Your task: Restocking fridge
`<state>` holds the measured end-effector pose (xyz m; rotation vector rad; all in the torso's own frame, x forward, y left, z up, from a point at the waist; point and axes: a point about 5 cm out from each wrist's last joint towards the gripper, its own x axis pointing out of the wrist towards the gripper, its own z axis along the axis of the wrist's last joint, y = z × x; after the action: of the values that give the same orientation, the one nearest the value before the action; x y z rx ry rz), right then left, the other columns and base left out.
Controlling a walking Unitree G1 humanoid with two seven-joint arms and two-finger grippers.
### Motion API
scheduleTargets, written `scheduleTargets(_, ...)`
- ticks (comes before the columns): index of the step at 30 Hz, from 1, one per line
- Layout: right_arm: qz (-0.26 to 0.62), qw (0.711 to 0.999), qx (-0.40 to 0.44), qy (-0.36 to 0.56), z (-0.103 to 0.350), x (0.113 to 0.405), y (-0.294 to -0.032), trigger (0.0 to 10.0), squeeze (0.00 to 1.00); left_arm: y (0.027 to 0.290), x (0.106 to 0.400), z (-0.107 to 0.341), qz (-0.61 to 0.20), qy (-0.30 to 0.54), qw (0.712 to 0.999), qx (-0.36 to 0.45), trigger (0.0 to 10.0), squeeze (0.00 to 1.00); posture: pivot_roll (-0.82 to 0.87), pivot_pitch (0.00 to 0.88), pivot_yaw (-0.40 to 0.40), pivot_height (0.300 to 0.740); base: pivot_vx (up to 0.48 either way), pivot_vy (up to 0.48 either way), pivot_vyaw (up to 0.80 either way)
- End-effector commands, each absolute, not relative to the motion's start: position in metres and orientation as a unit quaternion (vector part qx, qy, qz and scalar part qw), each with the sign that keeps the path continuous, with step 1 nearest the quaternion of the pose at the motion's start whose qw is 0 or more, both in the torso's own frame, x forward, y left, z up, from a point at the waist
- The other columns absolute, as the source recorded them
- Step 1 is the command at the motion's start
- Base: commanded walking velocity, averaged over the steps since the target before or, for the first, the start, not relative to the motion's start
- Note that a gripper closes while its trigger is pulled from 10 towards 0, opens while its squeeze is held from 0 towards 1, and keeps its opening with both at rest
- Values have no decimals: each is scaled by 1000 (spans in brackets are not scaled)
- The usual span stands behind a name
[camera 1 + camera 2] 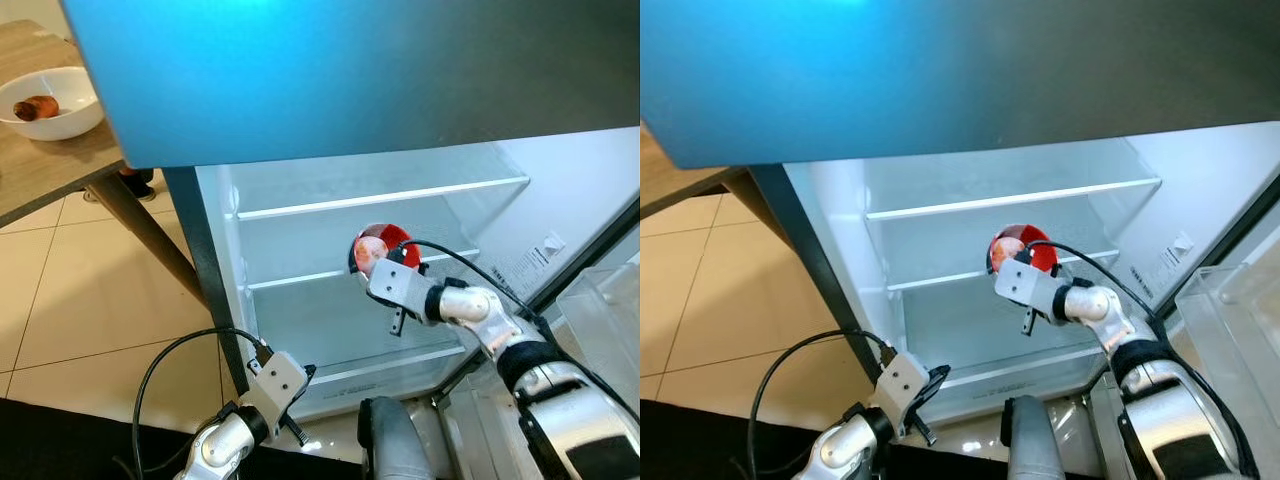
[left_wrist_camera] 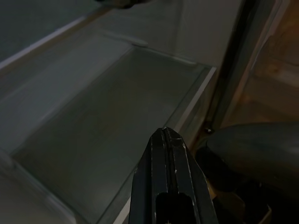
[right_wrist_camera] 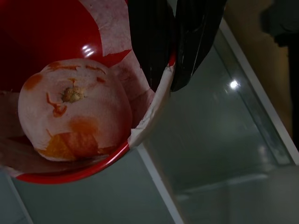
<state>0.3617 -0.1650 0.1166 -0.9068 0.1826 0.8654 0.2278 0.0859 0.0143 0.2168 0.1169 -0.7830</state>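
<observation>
Here, in the head views, you look down into an open fridge (image 1: 420, 190) with clear glass shelves. Your right gripper (image 1: 372, 262) reaches into the middle of the fridge, above the second shelf (image 1: 300, 278), and holds a red bowl (image 1: 392, 242) by its rim. A pale, partly peeled fruit (image 1: 369, 253) sits inside the bowl. Your left gripper (image 1: 296, 400) hangs low and near, just in front of the fridge's bottom left corner, carrying nothing. Far left, a wooden desk (image 1: 50, 170) stands on the tiled floor (image 1: 70, 300) and bears a white bowl (image 1: 70, 120) with a reddish fruit (image 1: 36, 107) in it. On the right, the fridge door (image 1: 600, 310) stands open with a clear bin on it.

In the left wrist view, the left gripper's jaws are pressed together with nothing between them, pointing at a bare glass shelf (image 2: 107, 140) in dim light.

In the right wrist view, the right gripper's jaws are clamped on the red bowl's (image 3: 42, 28) rim, one black finger inside the bowl and one outside. The peeled fruit (image 3: 74, 109), pale with orange patches, rests against the bowl's paper-like lining (image 3: 140, 79). A glass shelf (image 3: 219, 116) lies beneath.
</observation>
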Motion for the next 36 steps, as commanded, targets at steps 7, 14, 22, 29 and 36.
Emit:
scheduleTargets(7, 414, 783, -452, 107, 123, 369, -158, 10000, 0, 77, 220, 14, -396, 62, 910, 104, 10000, 0, -102, 194, -83, 593, 0, 0, 0)
scheduleTargets(14, 412, 781, -457, 110, 128, 374, -153, 10000, 0, 73, 220, 21, -398, 50, 910, 103, 10000, 0, -93, 209, -89, 593, 0, 0, 0)
scheduleTargets(22, 392, 783, -469, 115, 138, 382, -151, 10000, 0, 69, 219, 27, -404, 39, 908, 105, 10000, 0, -78, 227, -96, 593, 0, 0, 0)
scheduleTargets(29, 359, 791, -485, 95, 153, 391, -147, 10000, 0, 70, 218, 30, -401, 39, 909, 107, 10000, 0, -75, 231, -99, 593, 0, 0, 0)
scheduleTargets(36, 323, 806, -490, 79, 163, 397, -143, 10000, 0, 71, 221, 36, -381, 27, 919, 98, 10000, 0, -67, 239, -103, 593, 0, 0, 0)
